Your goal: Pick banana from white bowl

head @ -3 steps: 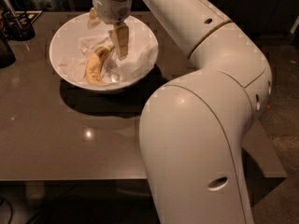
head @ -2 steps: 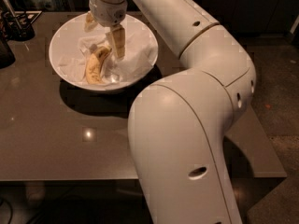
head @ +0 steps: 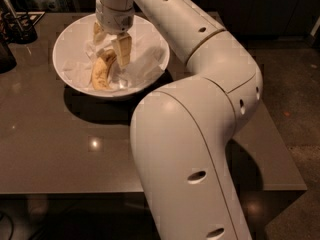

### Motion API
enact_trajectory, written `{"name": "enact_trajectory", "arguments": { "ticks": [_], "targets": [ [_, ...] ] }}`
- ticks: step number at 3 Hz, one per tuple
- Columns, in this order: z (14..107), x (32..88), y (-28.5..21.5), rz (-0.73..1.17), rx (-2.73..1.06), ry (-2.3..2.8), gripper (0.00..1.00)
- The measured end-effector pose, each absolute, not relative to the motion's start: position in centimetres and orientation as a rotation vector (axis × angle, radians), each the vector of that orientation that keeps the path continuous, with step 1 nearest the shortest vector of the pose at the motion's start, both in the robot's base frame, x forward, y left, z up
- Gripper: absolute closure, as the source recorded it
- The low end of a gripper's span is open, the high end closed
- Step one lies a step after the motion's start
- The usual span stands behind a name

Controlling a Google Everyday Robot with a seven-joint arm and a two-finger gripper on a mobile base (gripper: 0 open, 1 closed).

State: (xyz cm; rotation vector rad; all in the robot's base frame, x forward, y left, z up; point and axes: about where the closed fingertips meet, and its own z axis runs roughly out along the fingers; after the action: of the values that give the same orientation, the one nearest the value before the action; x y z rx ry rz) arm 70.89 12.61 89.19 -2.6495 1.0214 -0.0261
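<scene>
Yellow speckled curved banana: lying on crumpled white paper inside wide glossy white bowl.
Gripper: my two fingers stand apart, hanging inside the bowl just above the banana's upper end.

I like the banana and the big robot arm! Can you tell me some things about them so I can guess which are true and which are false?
1. The banana lies inside the white bowl. True.
2. The white bowl sits on the floor. False: it stands on the dark table.
3. The tool is down over the bowl, at the banana's upper end, with its fingers open. True.
4. The banana hangs in the air, held by the tool. False: it lies in the bowl on crumpled white paper.
5. The banana is green. False: it is yellow.
</scene>
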Motion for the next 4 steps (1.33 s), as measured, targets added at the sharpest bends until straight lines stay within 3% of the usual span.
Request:
{"name": "enact_trajectory", "arguments": {
  "ticks": [4],
  "targets": [
    [90.6,67.0,11.0,0.015,-2.641,1.086,0.29]
  ]
}}
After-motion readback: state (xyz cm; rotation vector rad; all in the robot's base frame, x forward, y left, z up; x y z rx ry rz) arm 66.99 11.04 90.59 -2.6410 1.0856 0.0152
